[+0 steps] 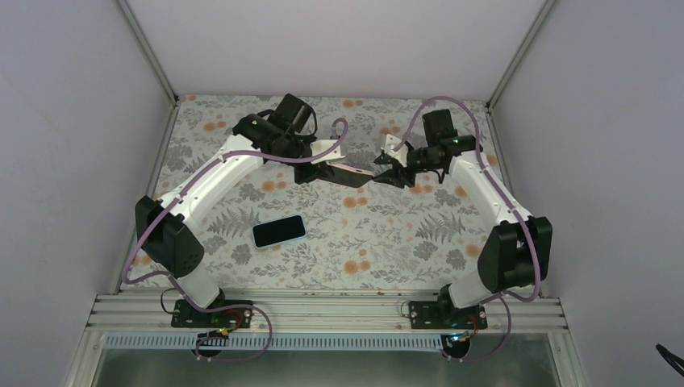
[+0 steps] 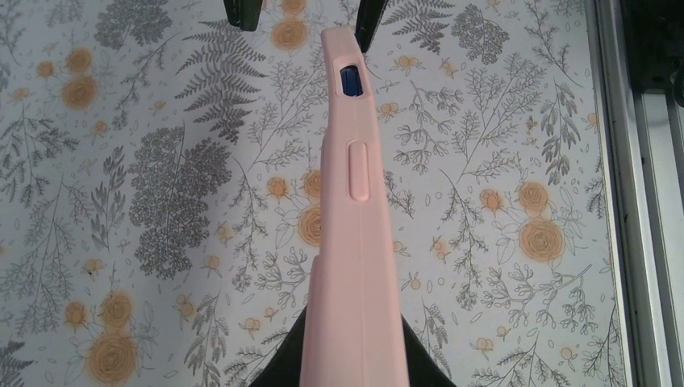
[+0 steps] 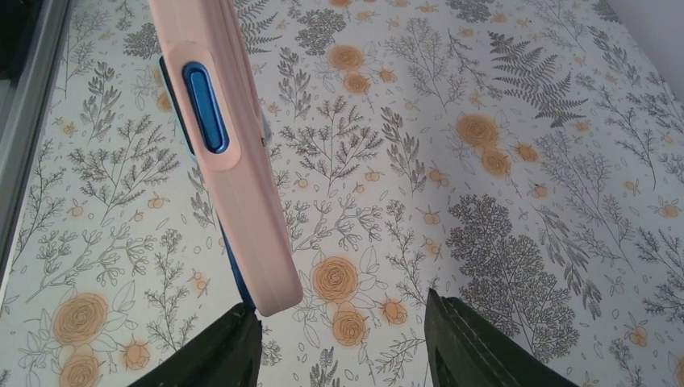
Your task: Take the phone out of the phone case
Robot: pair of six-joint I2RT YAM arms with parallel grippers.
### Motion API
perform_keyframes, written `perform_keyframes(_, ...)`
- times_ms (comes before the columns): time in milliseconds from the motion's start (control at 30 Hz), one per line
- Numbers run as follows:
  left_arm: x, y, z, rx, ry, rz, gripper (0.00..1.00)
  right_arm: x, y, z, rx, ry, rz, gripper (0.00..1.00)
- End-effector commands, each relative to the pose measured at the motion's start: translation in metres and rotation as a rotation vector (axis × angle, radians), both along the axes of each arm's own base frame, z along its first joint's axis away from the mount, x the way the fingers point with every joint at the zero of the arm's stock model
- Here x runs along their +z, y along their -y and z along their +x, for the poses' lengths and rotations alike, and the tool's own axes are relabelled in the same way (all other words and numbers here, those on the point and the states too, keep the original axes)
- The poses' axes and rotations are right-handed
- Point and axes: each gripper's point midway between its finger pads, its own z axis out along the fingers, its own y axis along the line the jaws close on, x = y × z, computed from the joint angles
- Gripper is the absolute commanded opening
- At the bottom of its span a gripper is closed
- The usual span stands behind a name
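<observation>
Clamped on one end of a pink, soft-looking phone case (image 2: 355,242), the jaws of the left gripper (image 1: 343,173) hold it edge-up above the floral-printed tabletop (image 1: 387,242). In the left wrist view the dark fingers (image 2: 419,367) press against both sides of the case at the bottom of the frame. Nearer the arm bases and to the left of that gripper, a flat rounded slab with a dark face and pale blue rim (image 1: 279,231) lies loose on the table, well apart from both grippers.

The case stretches rightward from the left gripper toward the middle of the table. A blue phone (image 3: 205,109) sits inside it: its side button shows through an oval cutout, and a thin blue edge peeks out along the case's underside in the right wrist view.

At the right, the right gripper (image 1: 385,173) meets the free end of the case with its jaws spread wide. That end lies between the fingers (image 3: 464,343), close to one and well clear of the other. Whether it touches the nearer finger cannot be told.
</observation>
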Motion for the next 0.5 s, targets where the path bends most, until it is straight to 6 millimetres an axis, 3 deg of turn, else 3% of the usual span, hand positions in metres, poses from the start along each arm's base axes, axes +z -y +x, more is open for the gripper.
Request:
perform_keyframes(0, 0.020, 0.009, -0.013, -0.059, 0.011, -0.070, 0.02, 0.004, -0.001, 0.019, -0.020, 0.061, -0.014, 0.53)
perform_keyframes(467, 0.016, 0.010, -0.012, -0.060, 0.011, -0.060, 0.02, 0.012, -0.001, 0.025, -0.005, 0.081, -0.024, 0.53)
